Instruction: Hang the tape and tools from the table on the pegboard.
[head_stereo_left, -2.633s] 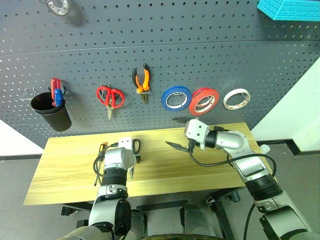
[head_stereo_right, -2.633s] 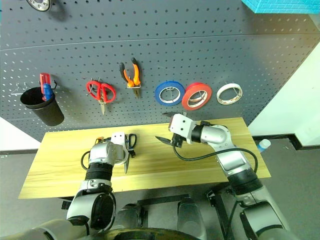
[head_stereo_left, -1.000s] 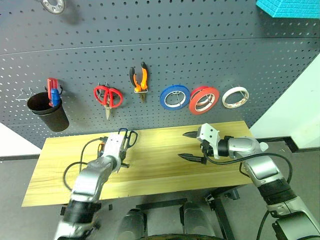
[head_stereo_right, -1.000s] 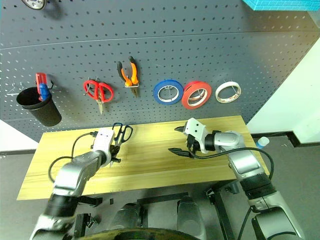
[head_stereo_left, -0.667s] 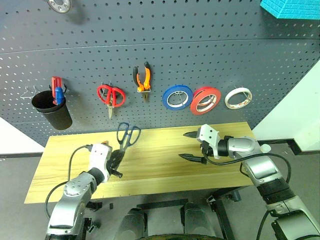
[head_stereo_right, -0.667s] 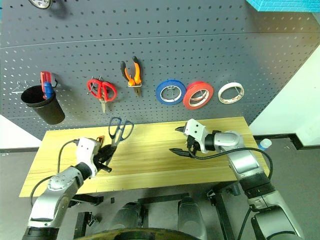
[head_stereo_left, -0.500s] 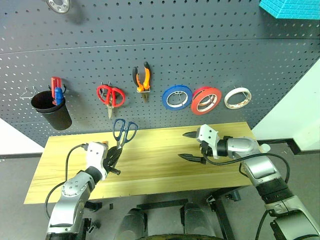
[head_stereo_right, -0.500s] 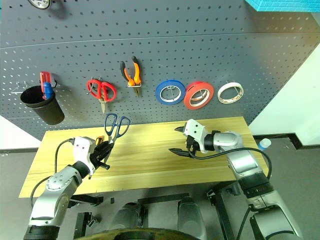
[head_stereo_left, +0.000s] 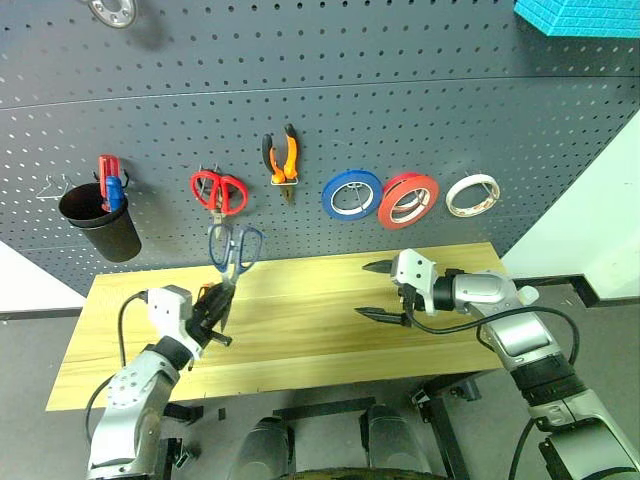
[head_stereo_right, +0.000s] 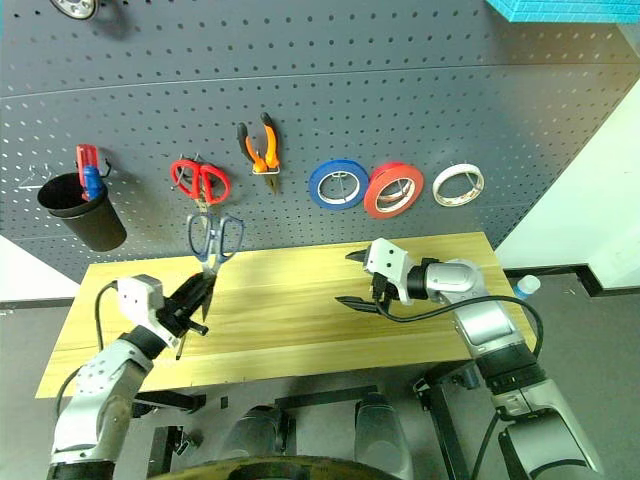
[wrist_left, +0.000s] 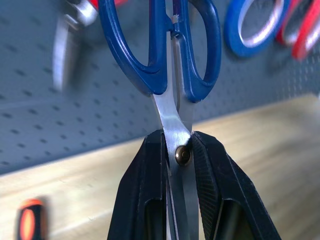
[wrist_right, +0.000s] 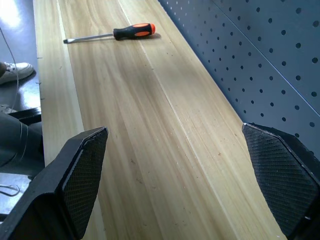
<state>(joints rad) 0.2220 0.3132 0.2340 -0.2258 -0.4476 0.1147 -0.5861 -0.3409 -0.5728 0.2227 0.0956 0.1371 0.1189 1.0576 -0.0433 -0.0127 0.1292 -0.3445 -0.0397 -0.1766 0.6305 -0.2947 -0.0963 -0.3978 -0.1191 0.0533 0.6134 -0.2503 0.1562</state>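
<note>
Black cup (head_stereo_left: 99, 222), red-handled scissors (head_stereo_left: 219, 193), blue roll (head_stereo_left: 351, 194), white roll (head_stereo_left: 472, 195) — all wall-hung.

My left gripper (head_stereo_left: 222, 300) hangs over the left part of the long light wooden table (head_stereo_left: 300, 340), clamped at the pivot of the blue-handled scissors (head_stereo_left: 231, 258), whose handles stand up in front of the dark grey perforated pegboard (head_stereo_left: 400, 110) behind the table. My right gripper (head_stereo_left: 378, 291) hovers above the table's right half, jaws spread wide apart. The slim orange-and-black-handled screwdriver (wrist_right: 112, 33) lies flat on the table at its left end, near the pegboard. On the pegboard, from left to right, hang a black cup (head_stereo_left: 100, 227), red-handled scissors (head_stereo_left: 219, 194), orange-handled pliers (head_stereo_left: 282, 162), a blue tape roll (head_stereo_left: 352, 195), the wide red tape roll (head_stereo_left: 408, 200) and a pale tape roll (head_stereo_left: 472, 195).
</note>
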